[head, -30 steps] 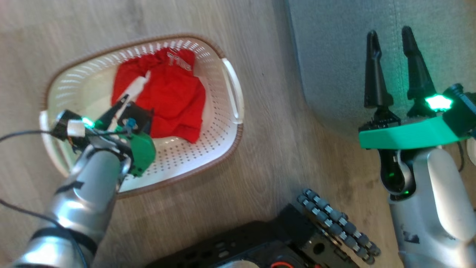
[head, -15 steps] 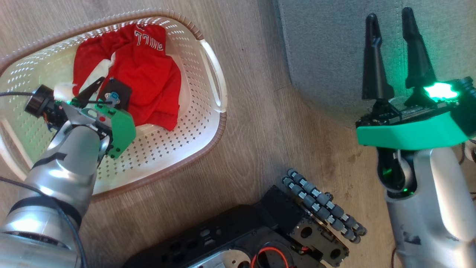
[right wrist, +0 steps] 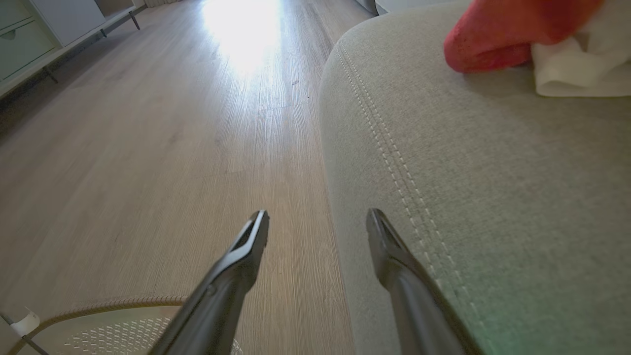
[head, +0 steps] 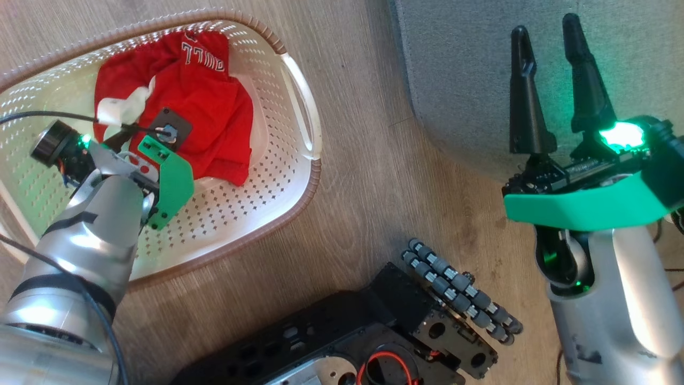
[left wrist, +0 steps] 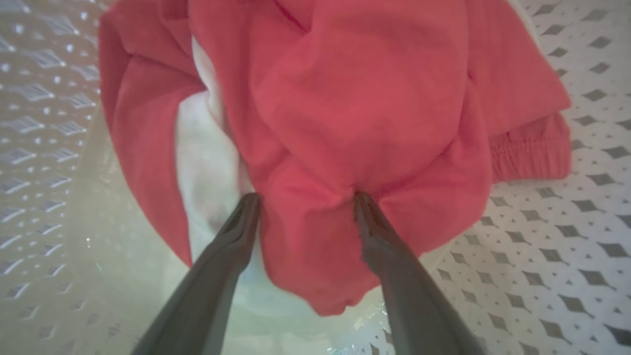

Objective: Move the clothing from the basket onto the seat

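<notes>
Big grey-green seat (head: 481, 80) is off on the robot's right, and the basket (head: 314, 174) sits on the wood floor (head: 374, 187) on its left, so the left arm is clearly the nearer arm for this grab. There's a red and white piece (right wrist: 498, 39) lying on the seat cushion, up ahead of the right arm. The rest of the clothing (head: 214, 117) is heaped in the far half of the basket, with its long axis running from the lettered end by the far rim back toward the middle. The left arm bends down into the basket from the near side. The left fingers (left wrist: 241, 227) are apart, straddling a bunched red fold with the 2 tips dug into the cloth and nothing pinched yet. I'd guess closing comes next. The right fingers (head: 526, 107) are spread too, hovering empty at the seat's edge.
</notes>
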